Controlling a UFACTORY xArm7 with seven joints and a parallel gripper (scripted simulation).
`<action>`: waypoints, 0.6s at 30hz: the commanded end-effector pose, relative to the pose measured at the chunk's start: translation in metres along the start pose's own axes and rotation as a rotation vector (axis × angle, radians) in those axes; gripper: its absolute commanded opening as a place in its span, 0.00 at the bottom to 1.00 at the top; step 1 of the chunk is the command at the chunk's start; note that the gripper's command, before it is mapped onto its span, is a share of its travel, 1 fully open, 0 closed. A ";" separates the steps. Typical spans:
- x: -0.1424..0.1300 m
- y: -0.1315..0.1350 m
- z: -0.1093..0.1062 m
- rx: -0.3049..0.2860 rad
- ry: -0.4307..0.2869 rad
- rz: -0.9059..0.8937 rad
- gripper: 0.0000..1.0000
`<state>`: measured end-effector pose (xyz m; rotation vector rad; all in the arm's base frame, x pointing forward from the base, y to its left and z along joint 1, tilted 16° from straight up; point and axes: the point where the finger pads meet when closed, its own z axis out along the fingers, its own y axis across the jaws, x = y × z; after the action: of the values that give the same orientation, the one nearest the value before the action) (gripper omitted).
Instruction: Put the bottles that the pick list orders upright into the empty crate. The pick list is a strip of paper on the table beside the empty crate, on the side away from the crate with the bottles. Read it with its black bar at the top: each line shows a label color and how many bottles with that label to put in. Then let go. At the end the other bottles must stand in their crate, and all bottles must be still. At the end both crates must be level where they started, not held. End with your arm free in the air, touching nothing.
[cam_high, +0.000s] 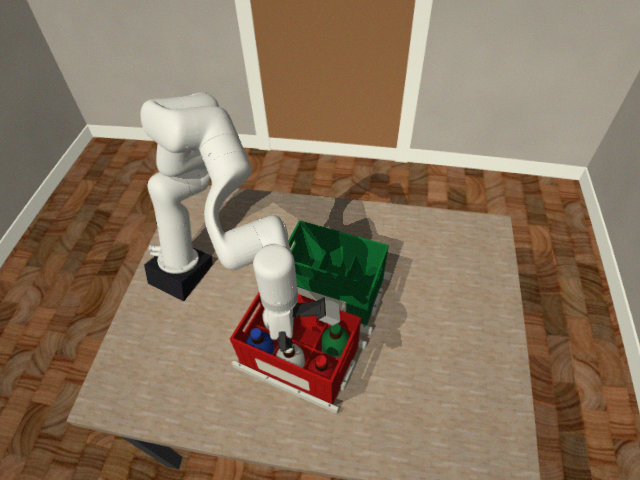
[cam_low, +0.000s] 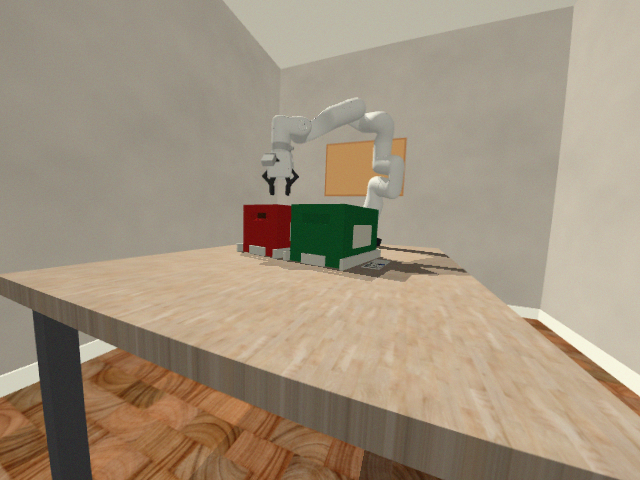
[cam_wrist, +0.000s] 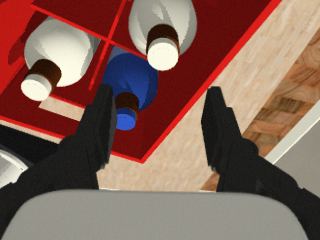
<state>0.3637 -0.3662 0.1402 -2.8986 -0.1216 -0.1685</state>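
A red crate (cam_high: 242, 354) (cam_low: 266, 227) (cam_wrist: 230, 25) holds several upright bottles: a blue one (cam_high: 260, 338) (cam_wrist: 131, 82), a white one (cam_high: 292, 355) (cam_wrist: 162, 22), a green one (cam_high: 336, 336) and a red one (cam_high: 321, 363). The wrist view shows a second white bottle (cam_wrist: 56, 49). The green crate (cam_high: 376, 291) (cam_low: 330, 229) beside it is empty. My gripper (cam_high: 284, 344) (cam_low: 279, 186) (cam_wrist: 159, 103) is open and empty. It hangs above the red crate's blue-bottle corner, and the blue bottle's cap lies by one finger. The pick list (cam_low: 374, 265) lies on the table beside the green crate; its lines are too small to read.
The robot base (cam_high: 178, 273) stands at the table's back left corner. Both crates sit close together near the table's middle. The table edge and the wooden floor (cam_wrist: 295, 85) show past the red crate in the wrist view.
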 end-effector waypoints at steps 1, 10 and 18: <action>0.000 0.001 -0.002 -0.001 0.009 -0.157 0.65; 0.000 0.001 -0.002 0.000 0.013 -0.311 0.65; 0.000 0.001 -0.002 0.000 0.013 -0.311 0.65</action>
<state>0.3636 -0.3663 0.1402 -2.8561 -0.5675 -0.2345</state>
